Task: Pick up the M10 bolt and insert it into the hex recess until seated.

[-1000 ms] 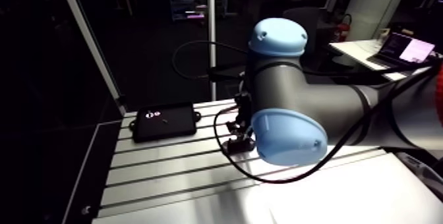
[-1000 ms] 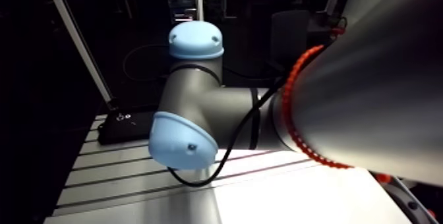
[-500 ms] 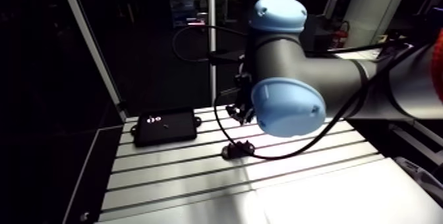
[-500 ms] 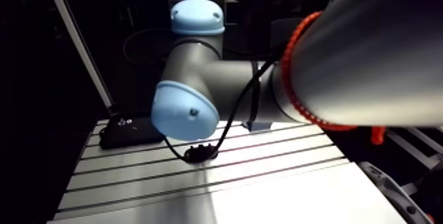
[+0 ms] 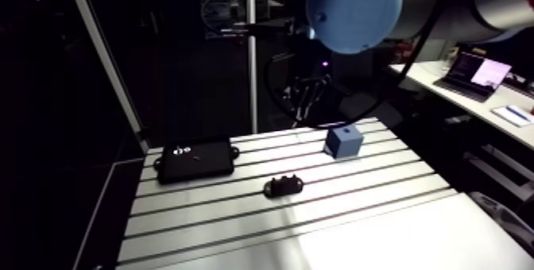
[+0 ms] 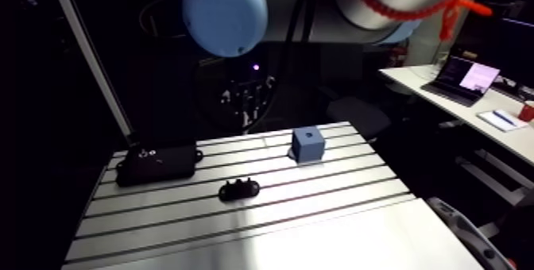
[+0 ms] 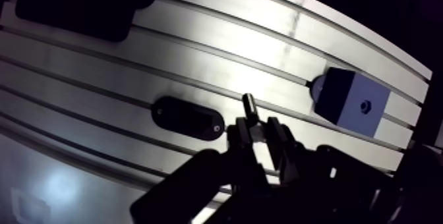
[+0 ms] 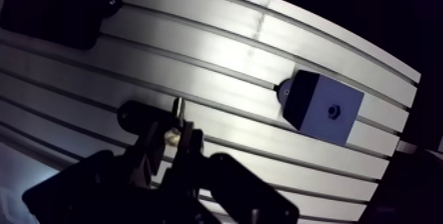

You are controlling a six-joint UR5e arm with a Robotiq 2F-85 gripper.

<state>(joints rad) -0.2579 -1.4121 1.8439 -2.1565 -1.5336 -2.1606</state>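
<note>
Being clamped in the black two-finger gripper (image 7: 258,129), the slim dark M10 bolt (image 7: 249,105) could be jammed if tilted at the hex recess (image 7: 364,106) of the blue cube (image 7: 339,98) at two o'clock.

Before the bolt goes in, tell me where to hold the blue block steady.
Pinch the blue block across the two flat side walls without the round knob, coming in level from the side. Its top face carries the hex recess, so keep that clear for the bolt in the gripper.
</note>
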